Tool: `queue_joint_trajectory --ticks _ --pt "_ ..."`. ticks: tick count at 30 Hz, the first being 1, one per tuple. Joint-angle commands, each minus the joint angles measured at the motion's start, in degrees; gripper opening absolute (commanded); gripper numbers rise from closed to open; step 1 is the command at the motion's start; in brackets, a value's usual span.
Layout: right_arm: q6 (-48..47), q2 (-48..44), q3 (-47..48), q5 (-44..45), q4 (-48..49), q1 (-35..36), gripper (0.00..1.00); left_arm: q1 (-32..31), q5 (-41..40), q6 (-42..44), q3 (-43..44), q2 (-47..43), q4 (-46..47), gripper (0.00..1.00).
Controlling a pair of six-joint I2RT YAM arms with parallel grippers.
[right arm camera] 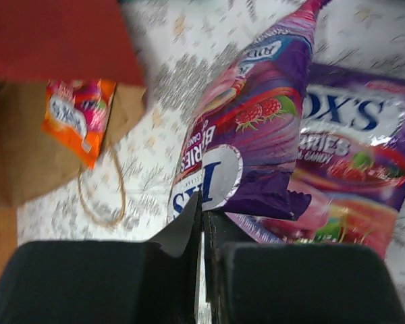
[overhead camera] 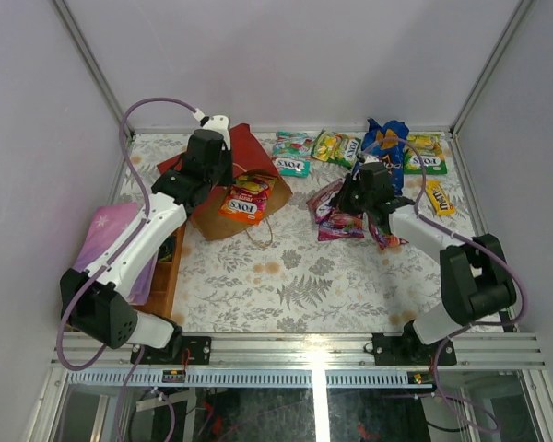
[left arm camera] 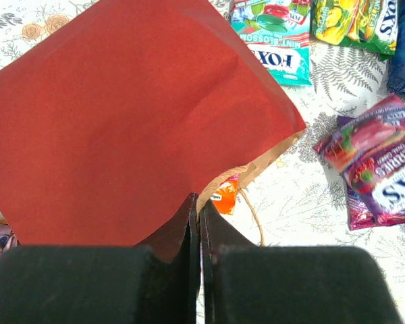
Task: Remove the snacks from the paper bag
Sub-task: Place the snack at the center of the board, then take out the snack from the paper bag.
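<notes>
The left pincer [left arm camera: 197, 204] is clenched on the edge of the red paper bag [left arm camera: 121, 121], which lies on its side at the far left of the bench [overhead camera: 286, 276], its brown inside showing at the mouth. An orange packet [overhead camera: 245, 201] rests in that mouth, with a string handle [overhead camera: 258, 235] looped on the bench just beside it.

The right pincer [right arm camera: 202, 206] is clenched on the corner of a purple packet [right arm camera: 256, 148], held tilted over a second purple packet [right arm camera: 364, 155] lying flat.

Along the far edge lie a teal packet [overhead camera: 293, 152], a green-yellow packet [overhead camera: 336, 147], a blue chip bag [overhead camera: 387, 143] and another green-yellow packet [overhead camera: 426, 152]. A yellow bar [overhead camera: 439, 196] sits near the right edge.

A purple cloth [overhead camera: 111, 235] lies over a wooden tray [overhead camera: 166, 272] at the left.
</notes>
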Motion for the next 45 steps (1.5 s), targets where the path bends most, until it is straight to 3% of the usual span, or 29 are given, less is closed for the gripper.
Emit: queue_joint_trajectory --ticks 1,7,21,26,30,33,41,45 --pt "4.6 4.14 3.99 9.73 10.48 -0.48 0.0 0.01 -1.06 0.53 1.79 -1.75 0.52 0.0" --pt "9.68 12.1 2.79 2.55 13.95 0.28 0.0 0.01 -1.22 0.62 1.86 -1.36 0.52 0.0" --pt "19.93 24.02 4.85 1.38 16.23 13.27 0.02 0.1 -3.31 0.79 1.98 -0.34 0.35 0.0" --pt "19.7 25.16 5.46 0.98 16.17 14.05 0.23 0.13 -4.13 0.81 1.83 -0.7 0.35 0.0" --pt "16.41 21.08 3.83 4.03 14.9 14.05 0.64 0.07 -5.08 0.79 1.84 -0.75 0.26 0.0" --pt "14.01 16.52 2.47 7.33 14.06 14.15 0.77 0.11 -5.94 0.64 1.78 -0.83 0.1 0.0" --pt "1.4 2.74 2.34 26.14 12.7 18.88 0.81 0.33 -6.46 0.4 1.93 -0.53 -0.14 0.0" --pt "-3.74 0.51 2.05 28.35 17.95 20.47 0.82 0.35 -6.37 0.27 1.87 -0.5 -0.09 0.0"
